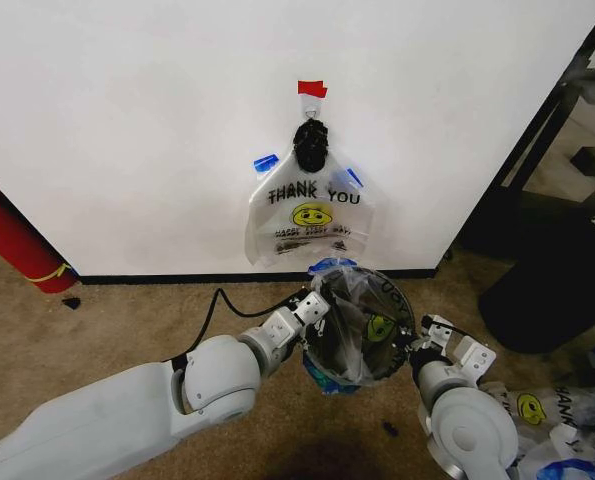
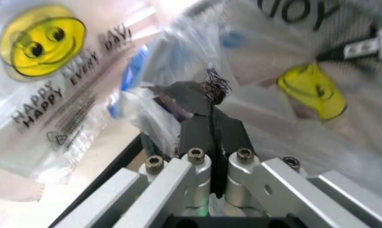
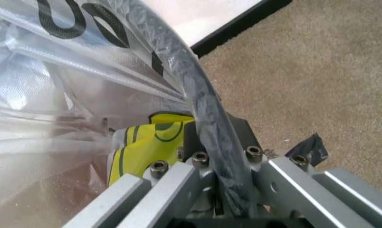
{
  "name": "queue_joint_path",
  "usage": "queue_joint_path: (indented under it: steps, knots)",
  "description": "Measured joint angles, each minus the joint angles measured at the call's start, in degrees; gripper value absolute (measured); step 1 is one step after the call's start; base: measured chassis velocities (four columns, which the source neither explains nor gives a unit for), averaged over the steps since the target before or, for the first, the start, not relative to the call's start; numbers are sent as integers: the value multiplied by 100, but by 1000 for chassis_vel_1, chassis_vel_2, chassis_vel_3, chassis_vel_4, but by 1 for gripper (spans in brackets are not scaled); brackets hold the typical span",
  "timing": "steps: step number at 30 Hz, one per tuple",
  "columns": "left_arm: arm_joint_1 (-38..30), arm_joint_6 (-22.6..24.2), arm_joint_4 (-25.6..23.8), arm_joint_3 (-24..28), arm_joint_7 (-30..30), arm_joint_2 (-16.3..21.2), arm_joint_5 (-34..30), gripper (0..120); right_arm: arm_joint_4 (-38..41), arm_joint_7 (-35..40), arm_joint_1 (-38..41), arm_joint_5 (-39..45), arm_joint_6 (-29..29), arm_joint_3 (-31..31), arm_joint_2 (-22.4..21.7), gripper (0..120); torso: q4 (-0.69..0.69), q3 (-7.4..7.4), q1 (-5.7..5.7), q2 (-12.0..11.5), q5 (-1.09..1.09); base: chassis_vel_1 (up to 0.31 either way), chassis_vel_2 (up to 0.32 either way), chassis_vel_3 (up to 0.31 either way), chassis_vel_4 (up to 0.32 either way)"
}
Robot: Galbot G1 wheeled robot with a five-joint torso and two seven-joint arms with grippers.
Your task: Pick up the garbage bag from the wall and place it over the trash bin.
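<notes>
Garbage bag (image 1: 355, 325) opened upward over trash bin (image 1: 322, 368), reading "YOU"; left end effector (image 2: 211, 124) and right end effector (image 3: 217, 142) both pinching it.

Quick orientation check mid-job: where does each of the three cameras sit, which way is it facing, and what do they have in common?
Head view: looks down at the wall, a hanging bag and the trash bin; both arms show.
Left wrist view: sits behind the left gripper, shut on the garbage bag, facing the wall.
Right wrist view: sits behind the right gripper, at the bag-wrapped bin rim, carpet beyond.
Shared: all three show the garbage bag lining the bin.
</notes>
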Motion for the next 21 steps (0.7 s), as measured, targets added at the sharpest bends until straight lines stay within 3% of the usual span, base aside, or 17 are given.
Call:
queue_joint_path:
  steps: [10, 21]
  knots:
    - [429, -106, -238, -763, -162, 458, -506, 0, -53, 12, 30, 184, 7, 123, -20, 0, 1, 0, 0, 0, 0, 0, 0, 0, 0]
    - [905, -76, 612, -1070, -190, 426, -434, 0, 158, 94, -4, 633, 11, 289, -85, 0, 0, 0, 0, 0, -1, 0, 0, 0, 0]
